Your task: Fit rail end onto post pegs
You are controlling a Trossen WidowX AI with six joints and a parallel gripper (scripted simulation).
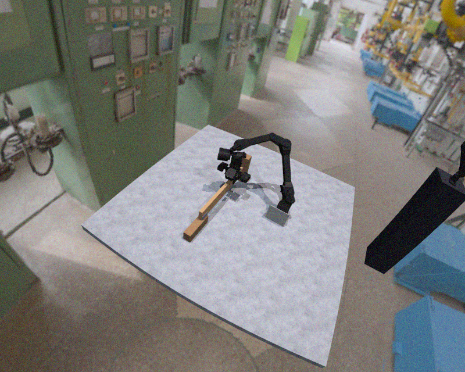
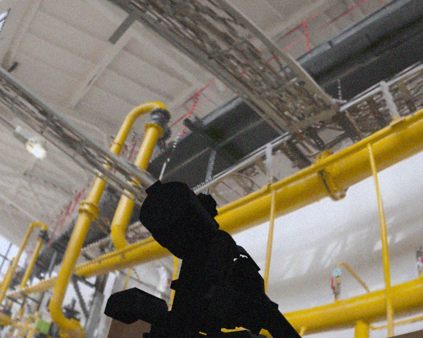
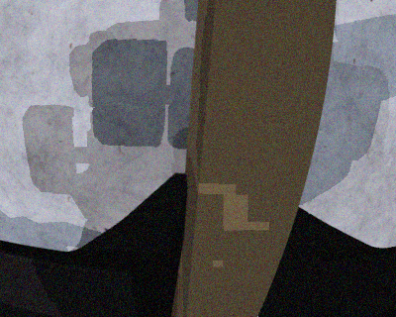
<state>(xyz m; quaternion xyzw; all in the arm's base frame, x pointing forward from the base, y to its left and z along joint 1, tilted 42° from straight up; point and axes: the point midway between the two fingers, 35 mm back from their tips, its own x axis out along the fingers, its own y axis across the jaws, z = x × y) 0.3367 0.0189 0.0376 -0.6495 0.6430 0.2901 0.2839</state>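
The long wooden rail point(image 1: 215, 199) point(image 3: 264, 99) runs from the footboard block to my gripper, its near part raised off the table with a shadow beside it. My gripper point(image 1: 232, 181) point(image 3: 210, 186) is shut on the rail near its post end; in the wrist view the rail passes between the black fingers. The other end of the rail lies over the inner end of the low footboard block point(image 1: 193, 231). The wooden post point(image 1: 247, 162) stands just behind the gripper. The pegs, the holes and any gap between rail and post are hidden by the gripper.
The arm arches over the pale table point(image 1: 265, 280) from its base point(image 1: 283, 206), with a grey plate point(image 1: 276, 216) at its foot. The exterior view shows mostly the dark wrist and gripper body against the ceiling, with part of a brown block at the bottom edge.
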